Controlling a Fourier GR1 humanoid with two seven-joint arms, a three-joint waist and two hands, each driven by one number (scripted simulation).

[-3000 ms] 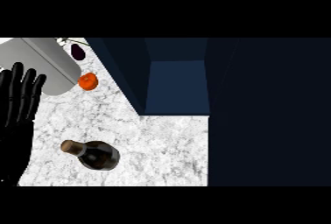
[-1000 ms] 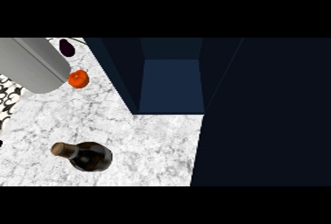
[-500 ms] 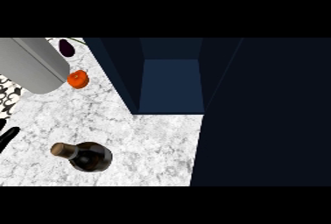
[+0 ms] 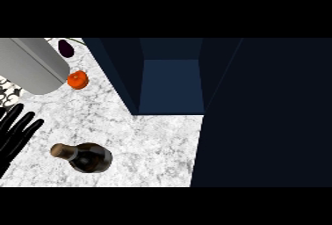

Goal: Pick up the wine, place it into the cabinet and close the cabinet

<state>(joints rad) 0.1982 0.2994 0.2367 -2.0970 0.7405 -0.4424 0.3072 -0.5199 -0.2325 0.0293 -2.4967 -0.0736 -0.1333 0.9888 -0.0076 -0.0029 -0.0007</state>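
— While I look straight down on the counter (image 4: 149, 136), what do you have for the bottle?

— I see the wine bottle (image 4: 88, 157) standing on the white marbled top near the lower left, its corked neck (image 4: 63, 150) pointing up and to the left. Nothing touches it.

— And the hands?

— I have one black hand (image 4: 16, 129) at the left edge, just left of the bottle and a little above it. Its fingers are straight and spread, pointing up and to the right, holding nothing. A narrow strip of counter shows between the fingertips and the cork, so I call them near but apart. The other hand I cannot find anywhere in the view.

— Where is the cabinet?

— I see the dark blue cabinet (image 4: 259, 110) filling the right side and the top middle. Its opening (image 4: 172, 85) shows as a lighter blue recess up above the bottle and to its right, well apart from it. I cannot make out a door from this angle.

— Anything else on the counter?

— I see a grey cylinder (image 4: 29, 63) standing upright at the upper left. Just beside its right side sits a small orange fruit (image 4: 77, 80), and above that a dark purple object (image 4: 65, 47) at the top edge. A patch of black-and-white pattern (image 4: 8, 90) shows below the cylinder, at the left edge.
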